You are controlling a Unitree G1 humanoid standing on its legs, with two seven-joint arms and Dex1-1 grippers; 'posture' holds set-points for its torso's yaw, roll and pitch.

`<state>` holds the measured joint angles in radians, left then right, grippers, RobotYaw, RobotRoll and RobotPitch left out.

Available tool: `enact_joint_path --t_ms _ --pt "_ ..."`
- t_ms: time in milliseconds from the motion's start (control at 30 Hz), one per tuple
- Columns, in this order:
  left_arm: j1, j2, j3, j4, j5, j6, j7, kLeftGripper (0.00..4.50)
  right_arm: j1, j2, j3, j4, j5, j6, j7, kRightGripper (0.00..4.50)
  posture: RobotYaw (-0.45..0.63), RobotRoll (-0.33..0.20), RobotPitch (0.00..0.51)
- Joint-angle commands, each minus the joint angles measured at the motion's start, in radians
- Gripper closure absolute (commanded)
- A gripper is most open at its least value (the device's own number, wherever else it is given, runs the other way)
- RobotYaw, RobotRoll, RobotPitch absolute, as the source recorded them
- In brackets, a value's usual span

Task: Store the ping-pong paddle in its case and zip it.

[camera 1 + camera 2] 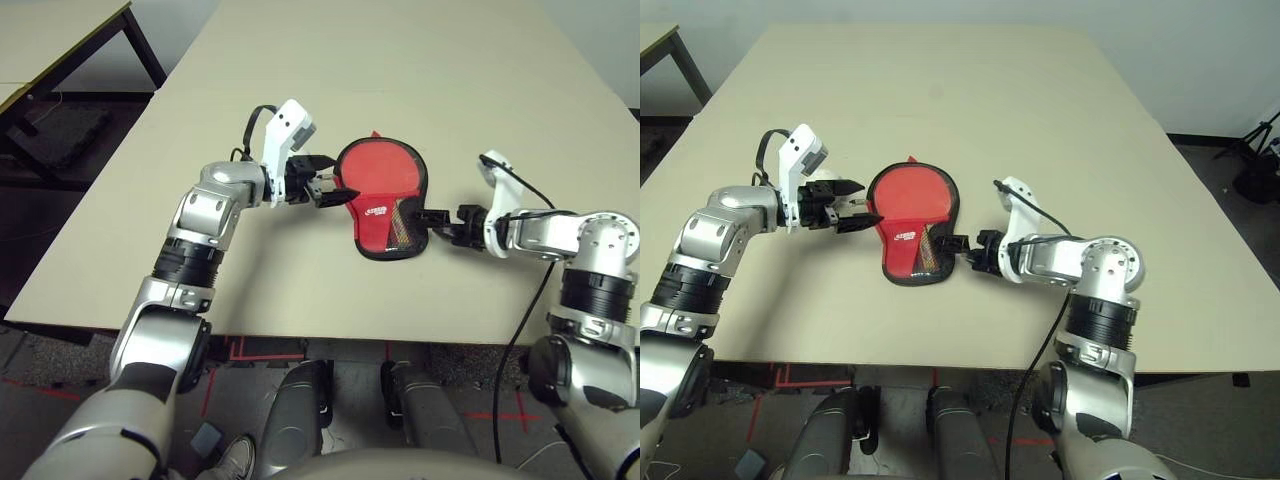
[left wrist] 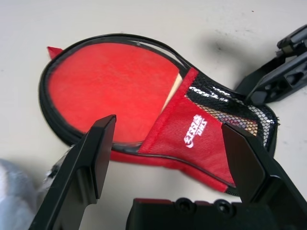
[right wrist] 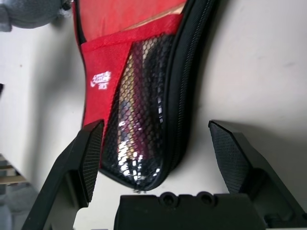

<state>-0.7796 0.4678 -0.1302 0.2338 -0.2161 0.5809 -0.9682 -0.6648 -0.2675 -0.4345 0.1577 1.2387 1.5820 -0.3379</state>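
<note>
You've got a red case [image 1: 382, 195] sitting on a plain beige table [image 1: 420, 80]. The case has a black zipper edge all the way round, a small white logo on the red flap, and a black mesh pocket with a shiny diamond net pattern. Inside, the paddle [image 2: 115, 84] shows a flat red face and a thin sliver of light wood. Both grippers have black fingers [image 2: 96, 153]; the arms are silver with black bands.

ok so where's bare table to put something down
The far half of the table beyond the case is bare, as is the near edge strip. It is crowded at the case, between the left gripper and right gripper.
</note>
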Motion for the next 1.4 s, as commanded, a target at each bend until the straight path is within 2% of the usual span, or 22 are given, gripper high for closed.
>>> enact_joint_path --t_ms 33,167,267,533,600,700,767,867,967,1100,1167,1267,1400 --pt "0.01 -0.001 0.003 -0.019 -0.012 0.011 0.005 0.0 0.036 0.058 0.019 0.072 0.087 0.032 -0.093 0.03 0.04 0.0 0.134" --pt "0.001 0.0 0.003 -0.01 -0.015 0.006 0.013 0.0 0.024 0.122 -0.014 0.122 0.15 0.032 -0.182 0.03 0.04 0.0 0.133" --pt "-0.007 -0.003 0.005 0.002 -0.015 0.0 0.022 0.0 0.009 0.167 -0.05 0.17 0.157 0.032 -0.239 0.58 0.04 0.0 0.132" --pt "-0.011 -0.004 0.013 0.015 -0.013 -0.01 0.039 0.0 -0.019 0.193 -0.096 0.233 0.15 -0.004 -0.317 2.97 0.05 0.0 0.129" --pt "-0.013 -0.004 0.014 0.016 -0.013 -0.01 0.041 0.0 -0.021 0.193 -0.099 0.233 0.148 -0.01 -0.325 3.72 0.05 0.0 0.129" --pt "-0.016 -0.006 0.015 0.021 -0.013 -0.014 0.044 0.0 -0.024 0.19 -0.096 0.23 0.15 -0.002 -0.324 4.48 0.05 0.0 0.129" --pt "-0.019 -0.006 0.016 0.026 -0.012 -0.019 0.047 0.0 -0.022 0.185 -0.094 0.222 0.157 0.014 -0.326 4.48 0.05 0.0 0.129" --pt "-0.024 -0.005 0.016 0.033 -0.012 -0.022 0.047 0.0 0.004 0.147 -0.042 0.199 0.224 0.032 -0.328 4.48 0.04 0.0 0.132" --pt "-0.029 -0.001 0.016 0.045 -0.009 -0.031 0.045 0.0 0.067 0.054 0.077 0.153 0.378 0.032 -0.333 4.48 0.04 0.0 0.135" --pt "-0.037 0.005 0.015 0.063 -0.004 -0.045 0.043 0.0 0.187 -0.2 0.339 0.025 0.695 -0.043 -0.307 4.48 0.03 0.0 0.14" --pt "-0.04 0.006 0.015 0.071 -0.004 -0.05 0.043 0.0 0.227 -0.315 0.419 -0.048 0.734 -0.079 -0.215 4.48 0.03 0.0 0.141" --pt "-0.042 0.006 0.014 0.08 -0.003 -0.057 0.043 0.0 0.259 -0.46 0.495 -0.134 0.734 -0.115 -0.064 4.48 0.02 0.0 0.143" --pt "-0.044 0.005 0.011 0.09 0.0 -0.064 0.042 0.0 0.271 -0.585 0.551 -0.204 0.734 -0.178 0.077 4.48 0.01 0.0 0.143"
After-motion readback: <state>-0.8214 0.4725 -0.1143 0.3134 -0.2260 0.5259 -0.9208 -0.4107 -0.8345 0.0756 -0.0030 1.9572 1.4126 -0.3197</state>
